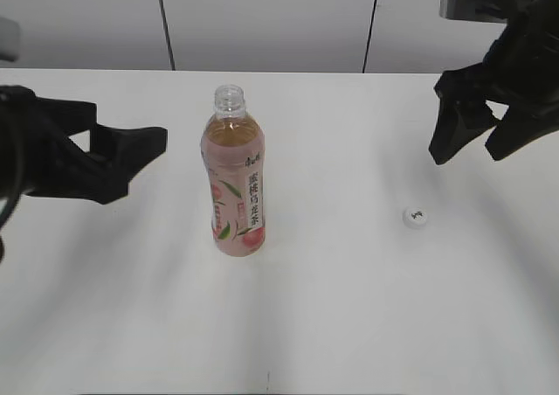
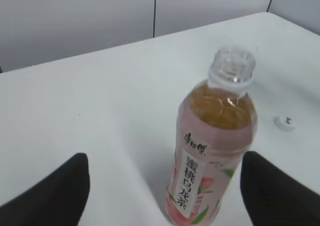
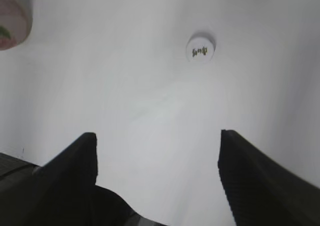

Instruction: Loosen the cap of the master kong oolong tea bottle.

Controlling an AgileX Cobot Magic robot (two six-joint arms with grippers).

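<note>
The master kong oolong tea bottle (image 1: 234, 181) stands upright on the white table, its neck open with no cap on it. It also shows in the left wrist view (image 2: 215, 141), and its base edge in the right wrist view (image 3: 12, 21). The cap (image 1: 415, 215) lies on the table to the right of the bottle, also in the right wrist view (image 3: 200, 49) and the left wrist view (image 2: 285, 122). My left gripper (image 1: 144, 155) is open, left of the bottle and apart from it (image 2: 165, 186). My right gripper (image 1: 472, 146) is open and empty, above and behind the cap (image 3: 157, 156).
The white table (image 1: 332, 308) reaches to a grey panelled wall (image 1: 271, 19) at the back.
</note>
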